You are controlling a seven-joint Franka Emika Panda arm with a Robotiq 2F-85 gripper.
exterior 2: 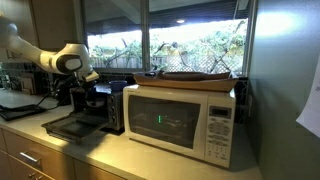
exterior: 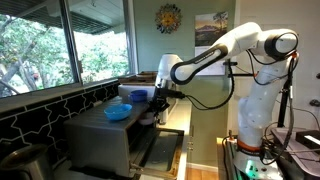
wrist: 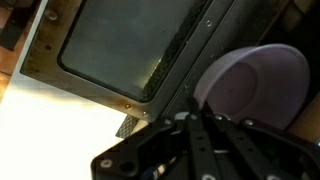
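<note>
The gripper (exterior: 158, 99) is holding the rim of the bowl (exterior: 118, 113), a purplish bowl that is at the open front of the toaster oven (exterior: 105, 140), near the window (exterior: 60, 40). In the wrist view the bowl is showing as a pale, purplish round at the right. Its lower edge is being covered by the dark, blurred body of the gripper, and the fingers are closed on its rim. The pincer is nearly shut, stopped by something between its fingers. In the wrist view the fingers are showing black along the bottom, and in both exterior views they are too small and dark to separate. The oven door (wrist: 120, 45) is lying open and is filling the upper left of the wrist view, cut off by the frame at the top. In an exterior view the arm (exterior 2: 42, 55) is coming in from the left edge, its base lying outside the picture, and the bowl is not showing clearly there. The microwave (exterior 2: 180, 120) is standing just beside the toaster oven on the counter (exterior 2: 115, 157).
</note>
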